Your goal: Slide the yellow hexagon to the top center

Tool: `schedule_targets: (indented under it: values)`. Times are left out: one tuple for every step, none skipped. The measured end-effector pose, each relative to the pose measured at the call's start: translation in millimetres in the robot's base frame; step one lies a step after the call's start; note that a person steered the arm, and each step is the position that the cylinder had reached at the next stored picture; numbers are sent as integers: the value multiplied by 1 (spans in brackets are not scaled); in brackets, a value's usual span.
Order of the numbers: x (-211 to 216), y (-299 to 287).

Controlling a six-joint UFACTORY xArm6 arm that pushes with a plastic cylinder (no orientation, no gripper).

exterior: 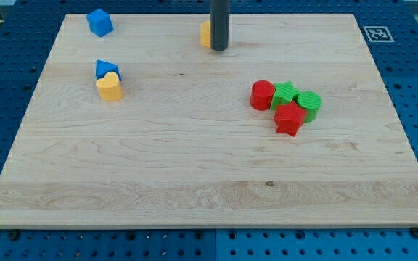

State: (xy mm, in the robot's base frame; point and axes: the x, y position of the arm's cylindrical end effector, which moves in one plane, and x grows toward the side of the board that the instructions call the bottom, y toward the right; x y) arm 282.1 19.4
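No jaws on this rig, so nothing to record as open or closed; the arm ends in a dark rod. Landmark: the pale wooden counter (194, 181). Nearest the view's bottom the counter carries nothing. Toward its right-middle sits a touching cluster: red plastic star-like block (289, 119), green cylinder (310, 104), green star-shaped block (285, 94), red cylinder (262, 95). On the counter's left side, a yellow heart-shaped block (109, 87) touches a blue block of unclear shape (107, 69) just behind it; a blue cube-like block (99, 22) sits at the counter's top-left corner. At the counter's top edge, about centre, my tip (219, 49) stands just right of the small yellow hexagon block (205, 33), apparently in contact, hiding its right part. Judgement: the yellow hexagon looks at or very near the goal. Any remaining push should be short and slow, aimed through the block's middle so it does not spin off sideways, and stopped short of the counter's top edge, which is the main hazard. No other block stands in the path; all are well apart.
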Motion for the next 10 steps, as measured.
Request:
schedule_targets:
  values:
    - [-13,1]
    - [-13,1]
    - [-13,1]
    - [-3,4]
    - [-1,-15]
    - [-1,-42]
    - [-1,-42]
    - [-1,-41]
    - [-4,-41]
    - [-13,-42]
